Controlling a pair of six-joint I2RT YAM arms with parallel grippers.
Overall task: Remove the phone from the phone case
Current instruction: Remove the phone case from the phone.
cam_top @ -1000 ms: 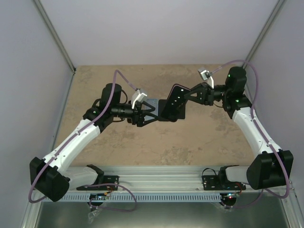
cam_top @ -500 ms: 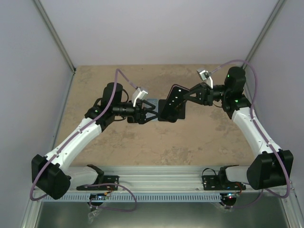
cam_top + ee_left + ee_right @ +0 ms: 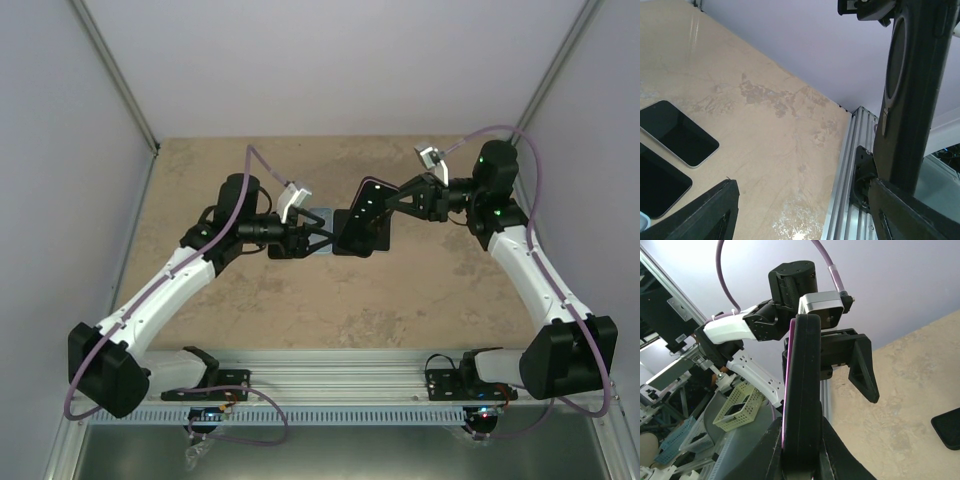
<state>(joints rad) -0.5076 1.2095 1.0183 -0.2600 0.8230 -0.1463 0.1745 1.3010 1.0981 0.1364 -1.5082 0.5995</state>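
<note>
The black phone case [image 3: 360,218] hangs tilted above the table's middle, with my right gripper [image 3: 387,206] shut on its upper end. Seen edge-on in the right wrist view, the case [image 3: 804,390] is clamped by my right gripper [image 3: 802,445], and the phone shows only as a thin purple strip [image 3: 788,390] along one side. My left gripper [image 3: 325,238] is open at the case's lower end. In the left wrist view the case [image 3: 912,90] rises just past the right-hand finger [image 3: 912,215], and nothing lies between the jaws of the left gripper [image 3: 805,210].
Two other dark phones [image 3: 677,132] [image 3: 655,182] lie flat on the tan table under the left gripper. A black slab [image 3: 378,241] lies below the held case. The aluminium rail [image 3: 847,190] runs along the near edge. White walls enclose the table.
My left gripper has edged closer to the case's lower end, and its jaws have narrowed slightly. The right gripper has kept its hold, barely moving.
</note>
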